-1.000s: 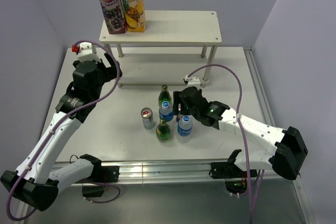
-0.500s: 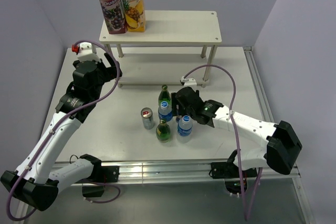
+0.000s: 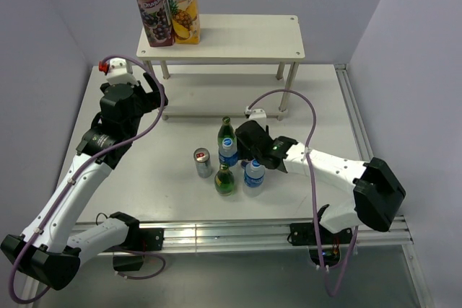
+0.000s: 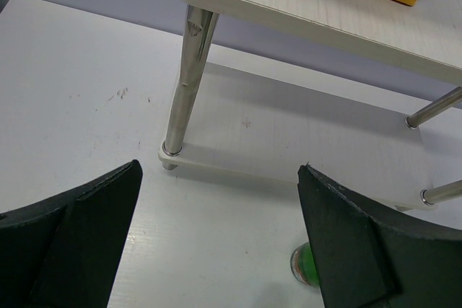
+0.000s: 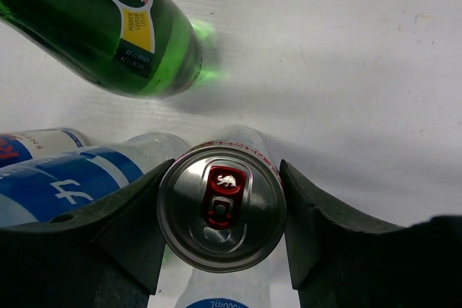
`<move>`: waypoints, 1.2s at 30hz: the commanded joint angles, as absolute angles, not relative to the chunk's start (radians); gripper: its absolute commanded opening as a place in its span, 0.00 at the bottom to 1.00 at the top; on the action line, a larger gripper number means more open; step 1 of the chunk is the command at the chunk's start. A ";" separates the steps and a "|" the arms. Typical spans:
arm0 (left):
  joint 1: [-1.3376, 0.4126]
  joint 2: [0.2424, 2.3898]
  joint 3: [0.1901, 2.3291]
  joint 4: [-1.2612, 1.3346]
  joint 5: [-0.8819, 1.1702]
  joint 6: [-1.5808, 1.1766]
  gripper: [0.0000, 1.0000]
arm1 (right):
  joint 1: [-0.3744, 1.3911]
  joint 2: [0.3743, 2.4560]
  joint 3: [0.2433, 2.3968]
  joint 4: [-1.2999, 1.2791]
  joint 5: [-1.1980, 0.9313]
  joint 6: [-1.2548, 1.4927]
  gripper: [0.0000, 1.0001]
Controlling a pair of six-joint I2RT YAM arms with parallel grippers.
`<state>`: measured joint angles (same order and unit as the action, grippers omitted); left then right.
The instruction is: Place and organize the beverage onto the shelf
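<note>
Right gripper: its two fingers press on both sides of a can, seen from above the lid.
Left gripper: fingers spread wide, nothing between them, hovering before the shelf's left front post.
Shelf: at the far side of the table; two juice cartons stand on the left end of the top board.
Neighbours: a water bottle and a green bottle stand just beside the can.
Advice: I would lift straight up first, so the near bottles are not tipped, then carry the can level to the shelf.
</note>
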<state>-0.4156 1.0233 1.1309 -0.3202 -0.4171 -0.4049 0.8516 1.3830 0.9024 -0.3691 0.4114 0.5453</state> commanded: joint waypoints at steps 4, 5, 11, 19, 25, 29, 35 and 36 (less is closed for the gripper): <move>-0.416 0.999 1.131 -0.302 -0.431 -0.390 0.96 | 0.862 1.399 1.026 -0.406 0.446 0.517 0.09; -0.416 1.000 1.131 -0.301 -0.430 -0.391 0.96 | 0.861 1.394 1.044 -0.434 0.459 0.511 0.06; -0.416 1.002 1.129 -0.302 -0.428 -0.390 0.96 | 0.859 1.336 1.256 -0.555 0.547 0.433 0.00; -0.414 1.003 1.132 -0.302 -0.425 -0.388 0.96 | 0.839 1.390 1.737 -0.669 0.647 0.269 0.00; -0.416 1.002 1.129 -0.301 -0.420 -0.388 0.96 | 0.796 1.553 2.201 -0.756 0.670 0.154 0.00; -0.416 1.002 1.131 -0.301 -0.420 -0.388 0.95 | 0.706 1.667 2.492 -0.834 0.583 0.170 0.00; -0.414 1.002 1.129 -0.299 -0.410 -0.393 0.95 | 0.606 1.654 2.456 -0.713 0.525 0.137 0.08; -0.416 0.999 1.129 -0.299 -0.407 -0.393 0.95 | 0.598 1.667 2.463 -0.712 0.522 0.132 0.11</move>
